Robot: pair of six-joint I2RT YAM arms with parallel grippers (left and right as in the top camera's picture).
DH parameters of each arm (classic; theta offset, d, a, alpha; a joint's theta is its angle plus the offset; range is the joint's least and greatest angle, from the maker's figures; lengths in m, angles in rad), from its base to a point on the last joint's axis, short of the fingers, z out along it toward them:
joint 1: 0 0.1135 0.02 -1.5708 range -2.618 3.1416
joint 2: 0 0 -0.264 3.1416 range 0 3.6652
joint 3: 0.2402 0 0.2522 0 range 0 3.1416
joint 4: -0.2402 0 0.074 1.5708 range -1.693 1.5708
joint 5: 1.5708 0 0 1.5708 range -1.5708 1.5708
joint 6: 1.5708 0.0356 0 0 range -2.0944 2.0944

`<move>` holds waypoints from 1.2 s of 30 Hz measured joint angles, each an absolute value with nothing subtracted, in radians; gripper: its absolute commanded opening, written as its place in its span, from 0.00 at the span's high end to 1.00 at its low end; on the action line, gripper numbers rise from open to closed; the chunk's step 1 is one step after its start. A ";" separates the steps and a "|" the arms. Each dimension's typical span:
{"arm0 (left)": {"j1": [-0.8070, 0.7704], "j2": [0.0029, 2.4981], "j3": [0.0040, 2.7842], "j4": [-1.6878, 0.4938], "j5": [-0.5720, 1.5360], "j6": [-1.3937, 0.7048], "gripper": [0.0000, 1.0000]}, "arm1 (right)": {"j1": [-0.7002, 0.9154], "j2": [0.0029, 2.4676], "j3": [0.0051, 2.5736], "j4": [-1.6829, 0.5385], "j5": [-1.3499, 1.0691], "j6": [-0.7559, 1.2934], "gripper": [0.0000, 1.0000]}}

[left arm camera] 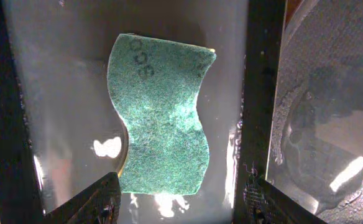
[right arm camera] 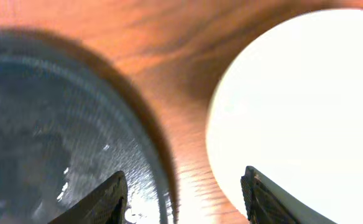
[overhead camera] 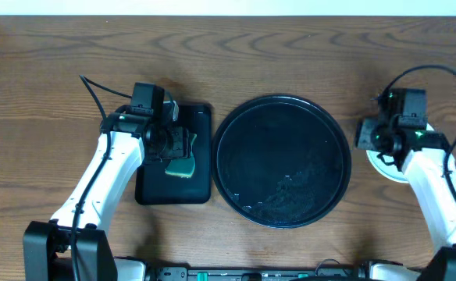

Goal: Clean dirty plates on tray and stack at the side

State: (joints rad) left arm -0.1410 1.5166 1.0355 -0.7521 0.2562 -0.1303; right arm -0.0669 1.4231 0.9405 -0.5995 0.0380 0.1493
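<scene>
Though their count is hidden under the right arm (overhead camera: 439, 195), plates (overhead camera: 390, 168) lie on the table (overhead camera: 56, 62) right of the tray (overhead camera: 244, 133), apart from its rim. Tray: wet, no plate on it. Nearer unit, right tool (right arm camera: 184, 177): open, empty, above the gap, top plate just to its right; marks unreadable in glare. Other unit, left tool (left arm camera: 181, 182): open over sponge (left arm camera: 160, 112) on small tray (overhead camera: 201, 191), well left of plates.
</scene>
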 measured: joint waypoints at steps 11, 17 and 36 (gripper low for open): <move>-0.141 1.517 1.036 -0.753 0.256 -0.130 0.35 | -0.067 1.633 0.939 -0.574 0.093 0.156 0.54; -0.141 1.517 1.036 -0.754 0.256 -0.130 0.35 | -0.075 1.683 0.939 -0.550 -0.024 0.146 0.53; -0.141 1.517 1.036 -0.714 0.255 -0.130 0.28 | -0.069 1.520 0.942 -0.593 -0.185 0.127 0.40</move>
State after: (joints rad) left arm -0.1410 1.5166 1.0355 -0.7139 0.2550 -0.1299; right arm -0.0689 1.5204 0.9417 -0.5930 -0.1852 0.1272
